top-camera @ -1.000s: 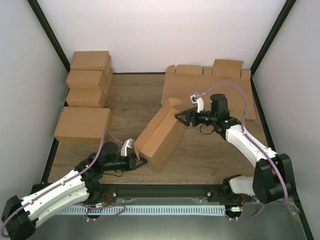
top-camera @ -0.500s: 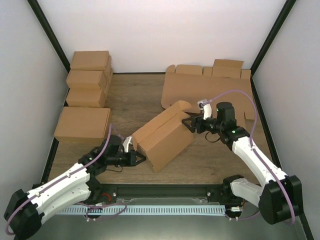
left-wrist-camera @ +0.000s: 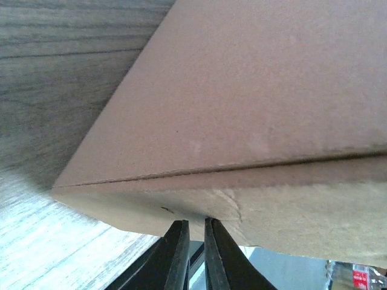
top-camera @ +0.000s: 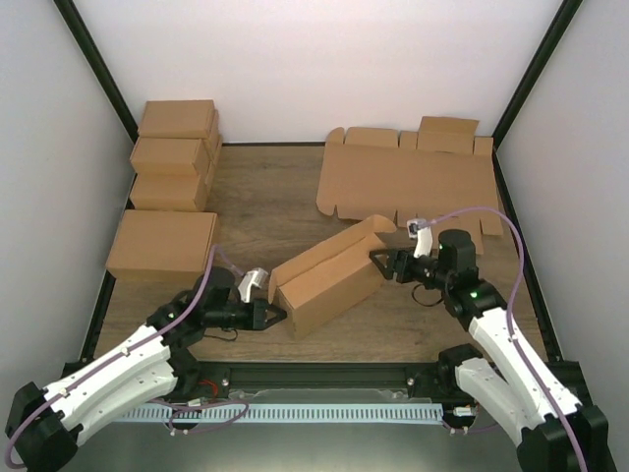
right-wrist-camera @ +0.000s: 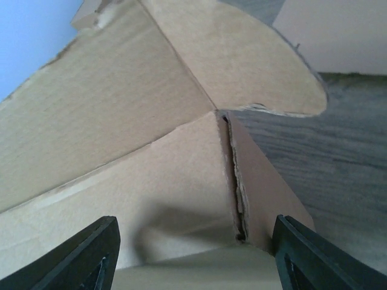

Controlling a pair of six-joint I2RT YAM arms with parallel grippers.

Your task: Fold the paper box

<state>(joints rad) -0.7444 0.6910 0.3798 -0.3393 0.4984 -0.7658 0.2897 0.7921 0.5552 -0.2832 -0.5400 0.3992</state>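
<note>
The paper box point(top-camera: 329, 278) is a brown cardboard mailer lying slantwise at mid-table, partly folded, with a rounded flap sticking up at its far right end. My left gripper point(top-camera: 278, 315) is at the box's near left end. In the left wrist view its fingers point(left-wrist-camera: 195, 220) are almost together with nothing between them, tips against the box's end face point(left-wrist-camera: 242, 109). My right gripper point(top-camera: 379, 262) is open at the box's right end. In the right wrist view its jaws point(right-wrist-camera: 195, 226) stand wide on either side of a box corner point(right-wrist-camera: 151, 121).
Plain brown cartons point(top-camera: 175, 147) are stacked at the back left, with a larger one point(top-camera: 162, 244) in front of them. Flat notched cardboard sheets point(top-camera: 408, 182) lie at the back right. A black rail point(top-camera: 324, 379) runs along the near edge.
The box has swung lower and flatter, its right end moving nearer and to the right. My right gripper followed it that way. My left gripper stayed at the near left end.
</note>
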